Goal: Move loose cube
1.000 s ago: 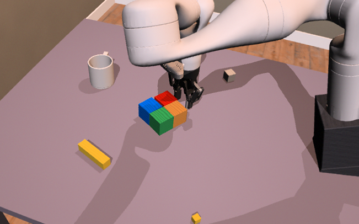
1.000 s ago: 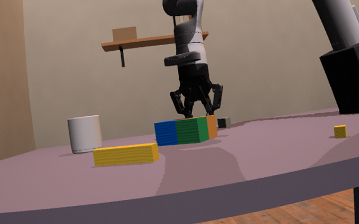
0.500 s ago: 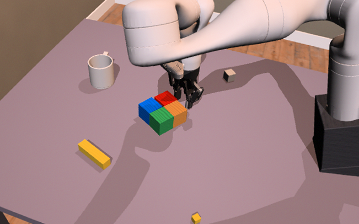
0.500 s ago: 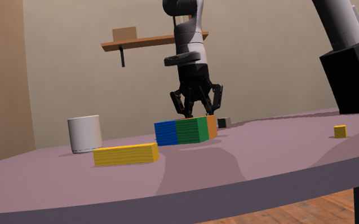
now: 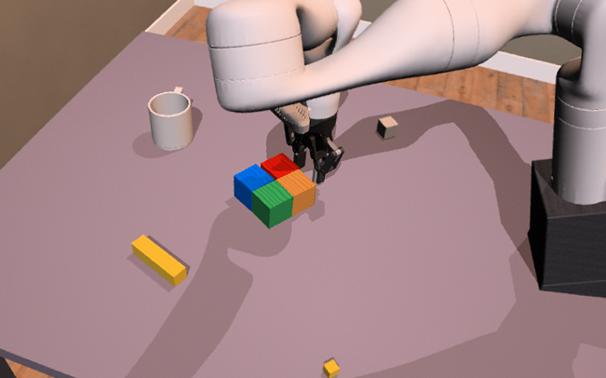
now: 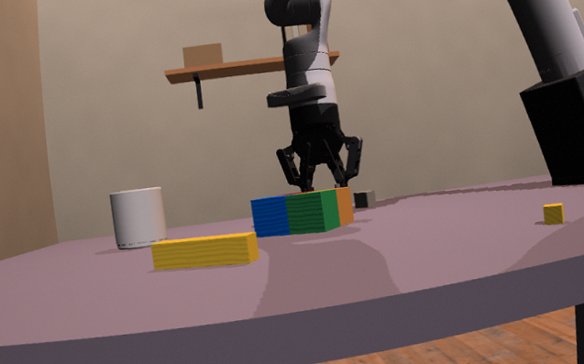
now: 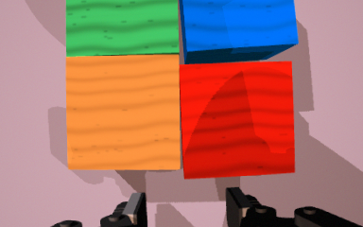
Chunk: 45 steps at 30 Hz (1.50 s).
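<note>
Half-open and holding nothing, the gripper [image 5: 309, 170] [image 6: 322, 186] [image 7: 186, 207] stands beside the red cube [image 5: 279, 165] [image 7: 237, 120], which sits at its corner of the square, slightly skewed: a narrow gap shows toward the blue cube [image 5: 253, 177] [image 6: 270, 217] [image 7: 238, 24], and a sliver toward the orange cube [image 5: 296, 182] [image 6: 344, 206] [image 7: 124, 113]. Closing these gaps looks like the step in hand. Best would be a slow, low push, centred on the red cube's outer face and square to it, stopping at contact so the blue cube and green cube [image 5: 272, 201] [image 6: 307, 212] [image 7: 123, 26] stay put. Whether a fingertip touches any cube, I cannot tell.
</note>
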Each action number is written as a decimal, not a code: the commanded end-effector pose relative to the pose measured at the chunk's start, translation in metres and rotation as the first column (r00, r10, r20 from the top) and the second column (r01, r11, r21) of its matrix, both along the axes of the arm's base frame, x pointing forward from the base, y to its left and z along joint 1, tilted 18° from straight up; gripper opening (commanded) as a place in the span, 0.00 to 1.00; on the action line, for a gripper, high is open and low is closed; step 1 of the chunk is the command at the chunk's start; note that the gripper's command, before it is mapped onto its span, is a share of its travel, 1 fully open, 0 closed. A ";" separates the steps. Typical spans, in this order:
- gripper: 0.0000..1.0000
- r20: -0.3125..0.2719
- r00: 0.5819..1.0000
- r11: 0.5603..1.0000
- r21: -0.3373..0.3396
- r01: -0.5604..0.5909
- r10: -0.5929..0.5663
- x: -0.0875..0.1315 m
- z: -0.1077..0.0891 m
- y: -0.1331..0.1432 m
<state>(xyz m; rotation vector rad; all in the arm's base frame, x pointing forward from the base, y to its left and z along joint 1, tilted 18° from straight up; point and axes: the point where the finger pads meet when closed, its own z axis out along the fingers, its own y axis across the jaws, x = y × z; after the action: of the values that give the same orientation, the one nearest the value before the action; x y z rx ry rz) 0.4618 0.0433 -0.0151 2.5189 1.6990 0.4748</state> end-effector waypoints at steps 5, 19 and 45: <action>0.54 0.002 1.000 1.000 -0.004 0.010 -0.010 0.003 0.001 0.001; 0.54 0.002 1.000 1.000 -0.002 0.017 -0.017 0.005 0.003 0.006; 0.54 0.002 1.000 1.000 -0.002 0.017 -0.017 0.005 0.003 0.007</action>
<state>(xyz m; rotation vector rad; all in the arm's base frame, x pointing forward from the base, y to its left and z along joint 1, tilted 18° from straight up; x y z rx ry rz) 0.4669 0.0518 -0.0122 2.5280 1.6815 0.4852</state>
